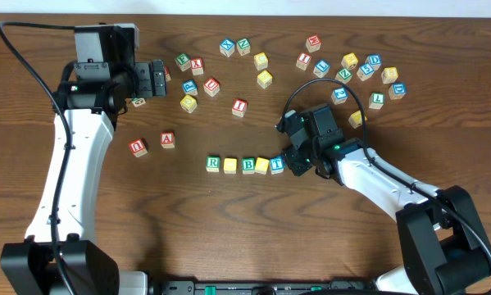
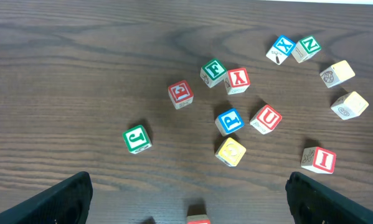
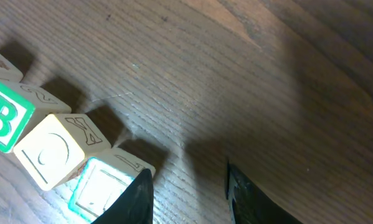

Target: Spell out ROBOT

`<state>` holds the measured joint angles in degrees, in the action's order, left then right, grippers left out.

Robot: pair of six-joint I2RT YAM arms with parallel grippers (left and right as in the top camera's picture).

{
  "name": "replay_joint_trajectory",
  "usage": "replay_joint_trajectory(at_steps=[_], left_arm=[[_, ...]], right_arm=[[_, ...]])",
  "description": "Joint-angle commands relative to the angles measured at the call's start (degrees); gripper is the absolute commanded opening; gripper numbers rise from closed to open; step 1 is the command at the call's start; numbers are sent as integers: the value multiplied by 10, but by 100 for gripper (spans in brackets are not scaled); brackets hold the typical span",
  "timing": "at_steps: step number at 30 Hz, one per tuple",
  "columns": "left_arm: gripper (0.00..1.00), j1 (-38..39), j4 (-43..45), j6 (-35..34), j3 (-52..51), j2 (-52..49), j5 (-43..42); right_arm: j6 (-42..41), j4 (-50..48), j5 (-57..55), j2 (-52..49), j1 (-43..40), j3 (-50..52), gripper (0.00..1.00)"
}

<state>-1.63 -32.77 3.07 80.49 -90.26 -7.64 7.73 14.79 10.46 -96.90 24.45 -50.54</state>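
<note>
Cubes in one close-set straight row spell ROBOT (image 1: 245,165): green R cube (image 1: 213,163), yellow cube (image 1: 230,165), green B cube (image 1: 248,165), second yellow cube (image 1: 262,165) with an O, and blue T cube (image 1: 277,164) at the end.

My right gripper (image 1: 294,160) sits low, just beside the T cube on the side away from the B. In the right wrist view its jaws stand partly apart, with only the bare wood of the table (image 3: 236,74) between them. The T cube lies outside that gap, at the outer face of one finger (image 3: 136,199). Whether they touch, I cannot tell. Nothing is gripped.

My left gripper (image 2: 187,186) hangs well apart from the T cube, beyond the R end of the row. Its jaws are spread wide and hold nothing. A blue P cube (image 2: 230,120) and a red U cube (image 2: 265,118) lie loose ahead of it.
</note>
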Motion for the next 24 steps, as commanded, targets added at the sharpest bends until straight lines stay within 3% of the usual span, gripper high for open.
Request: replay_joint_trajectory(at_steps=[1,19,22,24], left_arm=[[98,-1,0,3,7,9,-7],[98,-1,0,3,7,9,-7],[98,-1,0,3,7,9,-7],[98,-1,0,3,7,9,-7]], right_arm=[[-4,1,-16,1,3,3,34],[-17,2,-28,1,-28,3,34],[-26,-3,-28,1,-40,2,30],[-37,-2,-28,1,-46,-2,22]])
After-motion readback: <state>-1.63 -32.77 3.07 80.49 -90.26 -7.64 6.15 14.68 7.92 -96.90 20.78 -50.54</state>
